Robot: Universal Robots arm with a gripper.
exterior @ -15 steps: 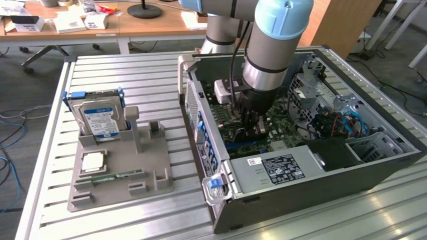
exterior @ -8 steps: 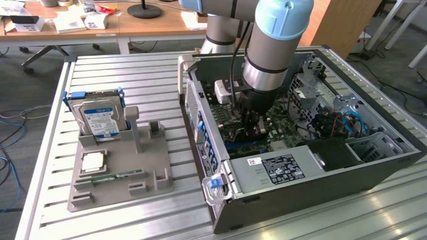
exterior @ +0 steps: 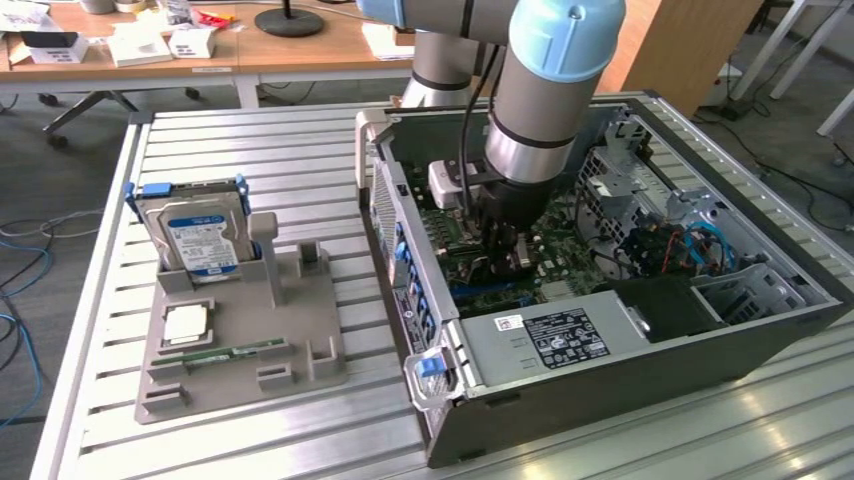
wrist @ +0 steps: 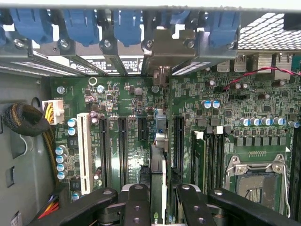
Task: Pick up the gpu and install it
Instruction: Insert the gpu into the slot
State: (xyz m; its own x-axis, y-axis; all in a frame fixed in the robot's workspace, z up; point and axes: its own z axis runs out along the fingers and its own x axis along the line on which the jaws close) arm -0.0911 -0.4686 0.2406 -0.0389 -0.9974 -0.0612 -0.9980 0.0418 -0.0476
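Pinching the gpu (wrist: 159, 165) edge-on in the gripper (wrist: 161, 207), holding it over the motherboard (wrist: 122, 101) slots inside the computer case (exterior: 641, 370); likely handling light, stiff, fragile, best gripping its bare edges.

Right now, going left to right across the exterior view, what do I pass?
Hard drive → gray post → case's blue latch → end effector → blue cables.
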